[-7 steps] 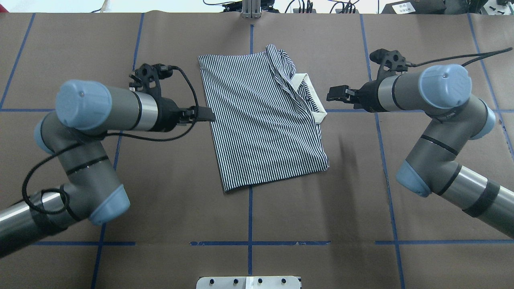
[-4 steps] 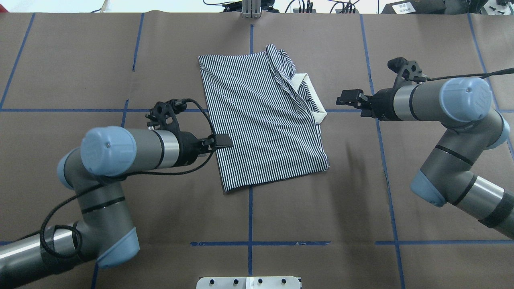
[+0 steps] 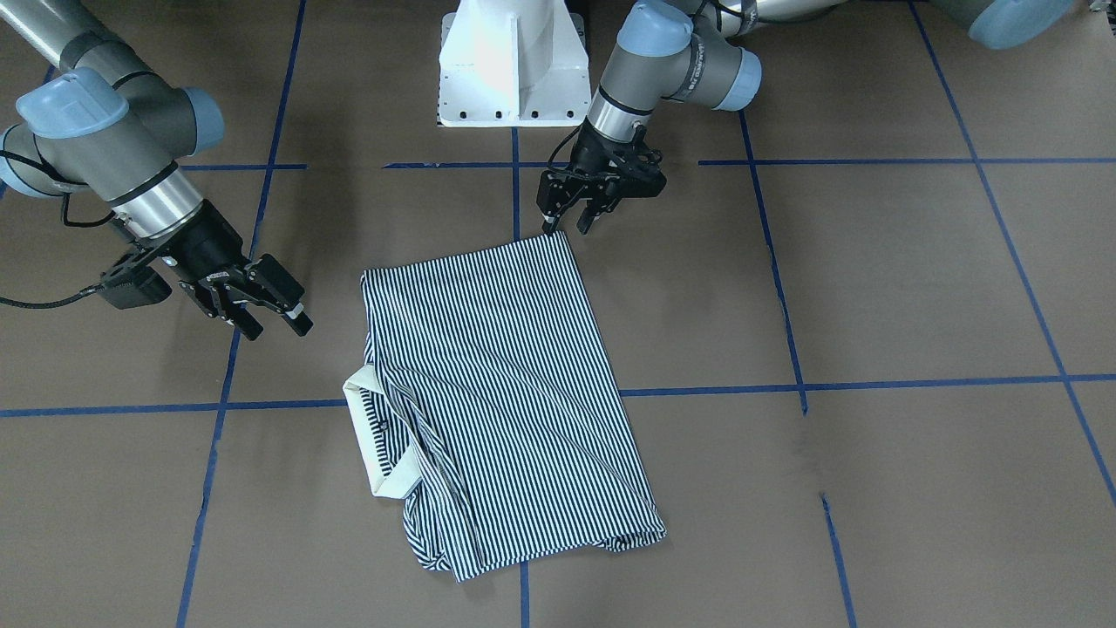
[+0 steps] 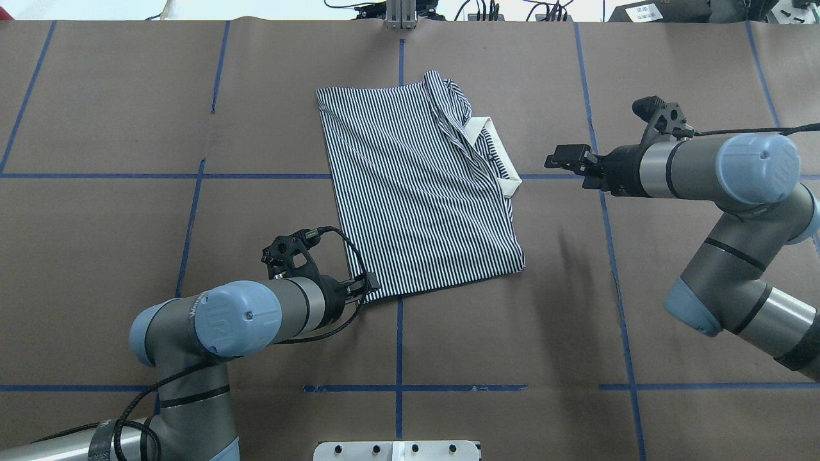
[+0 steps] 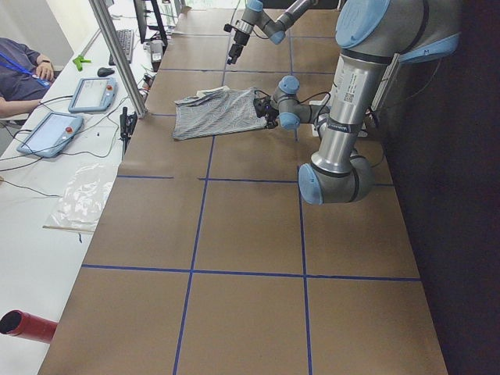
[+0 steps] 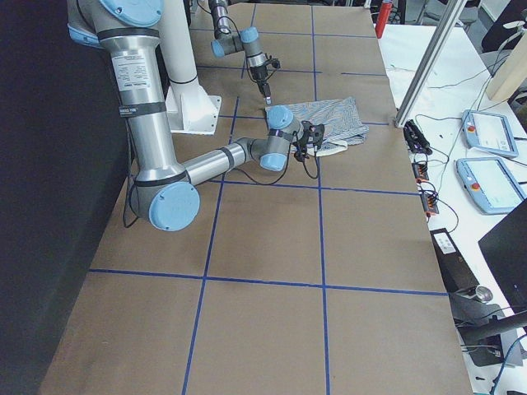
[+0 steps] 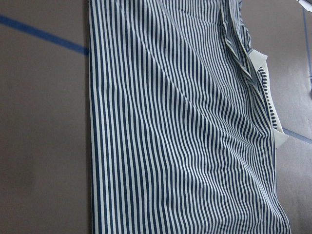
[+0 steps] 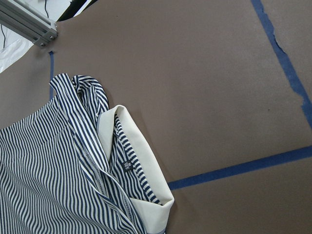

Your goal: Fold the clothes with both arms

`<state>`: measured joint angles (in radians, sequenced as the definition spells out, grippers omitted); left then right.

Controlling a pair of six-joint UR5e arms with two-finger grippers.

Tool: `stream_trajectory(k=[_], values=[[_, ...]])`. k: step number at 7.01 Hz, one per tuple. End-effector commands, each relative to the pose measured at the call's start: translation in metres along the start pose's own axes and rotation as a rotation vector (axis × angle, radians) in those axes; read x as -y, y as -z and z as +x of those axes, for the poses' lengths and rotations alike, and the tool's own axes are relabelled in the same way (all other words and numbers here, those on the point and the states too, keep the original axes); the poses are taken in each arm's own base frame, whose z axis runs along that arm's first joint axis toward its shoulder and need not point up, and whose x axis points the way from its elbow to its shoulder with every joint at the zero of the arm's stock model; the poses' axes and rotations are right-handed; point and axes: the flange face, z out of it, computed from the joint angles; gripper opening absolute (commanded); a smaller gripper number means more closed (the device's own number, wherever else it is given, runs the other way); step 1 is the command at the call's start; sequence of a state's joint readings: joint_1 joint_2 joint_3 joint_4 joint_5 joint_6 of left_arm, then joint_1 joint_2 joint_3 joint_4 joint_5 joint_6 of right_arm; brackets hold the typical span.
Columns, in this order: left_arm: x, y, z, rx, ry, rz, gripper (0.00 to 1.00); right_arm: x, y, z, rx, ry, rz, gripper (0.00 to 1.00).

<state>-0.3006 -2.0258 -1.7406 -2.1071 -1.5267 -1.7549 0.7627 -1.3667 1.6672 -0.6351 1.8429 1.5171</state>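
at the left gripper (image 3: 565, 227): parted to a moderate gap, empty, pointed down, poised right at the near left corner (image 3: 558, 240) of the short-sleeved polo shirt in thin navy-and-white stripes (image 3: 506, 392). touching the cloth or just short of it: cannot tell.

outward from that corner: folded into a long rectangle, flat on the brown paper-covered desk with blue tape lines (image 4: 576, 320). long axis running away from the robot, slightly tilted, far end leaning toward the robot's left. soft cream collar (image 4: 496, 153) sticking out of the right-hand long edge, toward the far end.

over at the right gripper (image 4: 564, 157): spread wide, also empty, roughly level with the collar but apart from it, a strip of bare desk between.

by this reading, left arm plainly the nearer one, already at a corner; right arm beside the cloth, at no edge yet. probably next, a pinch at both near corners and a fold along the long axis toward the far end. for that, right gripper to be brought in and back toward the near right corner (image 4: 520, 264) first.
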Motion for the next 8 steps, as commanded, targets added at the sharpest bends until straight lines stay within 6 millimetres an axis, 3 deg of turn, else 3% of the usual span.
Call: stream_trajectory(k=[1,5,8], values=[[-0.002,-0.003,0.002,0.024,0.001,0.002,0.58,0.001,0.0,0.003,-0.004,-0.002,0.005,1.0],[0.001,-0.005,0.001,0.029,0.005,0.009,0.57,0.001,0.0,0.006,-0.009,-0.003,0.004,1.0],[0.0,-0.017,0.009,0.038,0.016,0.014,0.57,0.0,0.0,0.008,-0.013,-0.004,0.003,1.0]])
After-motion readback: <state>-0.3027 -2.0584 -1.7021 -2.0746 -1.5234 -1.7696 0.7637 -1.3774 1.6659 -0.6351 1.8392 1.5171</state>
